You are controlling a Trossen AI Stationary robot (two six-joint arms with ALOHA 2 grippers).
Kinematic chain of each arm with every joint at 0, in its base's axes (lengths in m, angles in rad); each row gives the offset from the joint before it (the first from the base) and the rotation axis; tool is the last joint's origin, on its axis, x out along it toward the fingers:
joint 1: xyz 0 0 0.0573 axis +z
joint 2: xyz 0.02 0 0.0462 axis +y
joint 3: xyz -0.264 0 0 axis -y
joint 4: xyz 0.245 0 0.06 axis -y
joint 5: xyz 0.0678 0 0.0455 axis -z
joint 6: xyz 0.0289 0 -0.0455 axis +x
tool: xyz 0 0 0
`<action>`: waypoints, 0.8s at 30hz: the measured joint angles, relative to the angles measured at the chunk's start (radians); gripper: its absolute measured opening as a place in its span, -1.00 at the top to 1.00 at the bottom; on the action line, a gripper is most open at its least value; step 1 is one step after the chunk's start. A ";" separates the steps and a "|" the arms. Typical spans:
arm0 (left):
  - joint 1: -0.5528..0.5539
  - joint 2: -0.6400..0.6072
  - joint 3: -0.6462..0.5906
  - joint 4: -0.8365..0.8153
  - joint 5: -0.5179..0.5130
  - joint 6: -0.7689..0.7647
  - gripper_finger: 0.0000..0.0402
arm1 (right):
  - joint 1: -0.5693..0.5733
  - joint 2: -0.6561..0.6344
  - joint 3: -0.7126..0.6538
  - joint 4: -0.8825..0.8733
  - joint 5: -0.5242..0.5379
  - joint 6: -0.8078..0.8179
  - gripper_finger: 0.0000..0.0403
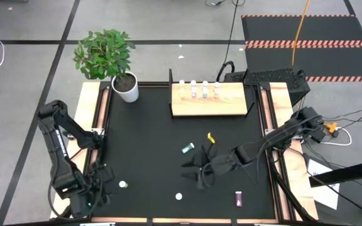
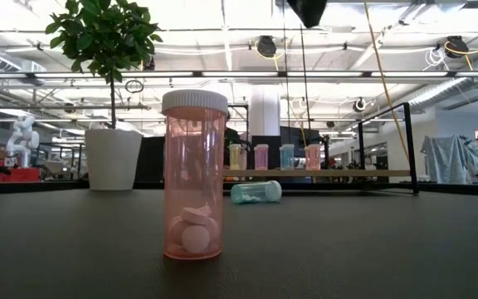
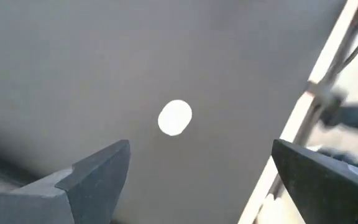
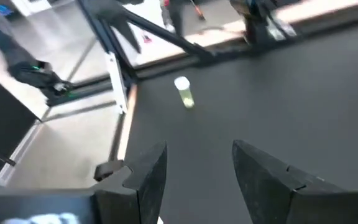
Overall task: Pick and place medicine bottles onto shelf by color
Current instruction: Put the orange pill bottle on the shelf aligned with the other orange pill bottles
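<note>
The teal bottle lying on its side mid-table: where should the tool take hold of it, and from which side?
The teal bottle lies flat, so come straight down from above and close across the middle of its round body, fingers square to its length. The right tool, open beside it, looks best placed.

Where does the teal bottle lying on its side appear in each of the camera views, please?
High view: teal bottle near the table's middle, on the near side of the shelf.
Low view: mid-picture, lying behind and right of the upright pink bottle, in front of the shelf.
Left wrist view: not in it.
Right wrist view: not in it.
Shared landmark: the shelf, seen in the high and low views.
</note>
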 joint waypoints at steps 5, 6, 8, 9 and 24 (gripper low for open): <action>0.041 0.000 -0.004 0.090 -0.150 0.026 -0.95 | -0.001 -0.039 0.014 -0.294 0.034 0.313 0.13; 0.058 0.000 -0.004 0.110 -0.170 0.037 -0.95 | 0.006 -0.046 0.014 -0.377 0.055 0.418 0.13; 0.092 0.001 -0.004 0.153 -0.191 0.070 -0.95 | 0.018 -0.049 0.014 -0.531 0.051 0.589 0.13; 0.108 0.003 -0.004 0.180 -0.200 0.096 -0.95 | 0.026 -0.047 0.014 -0.590 0.031 0.654 0.13; 0.289 0.194 -0.004 0.785 -0.227 0.982 -0.95 | 0.181 0.037 0.012 -0.414 0.031 0.358 0.13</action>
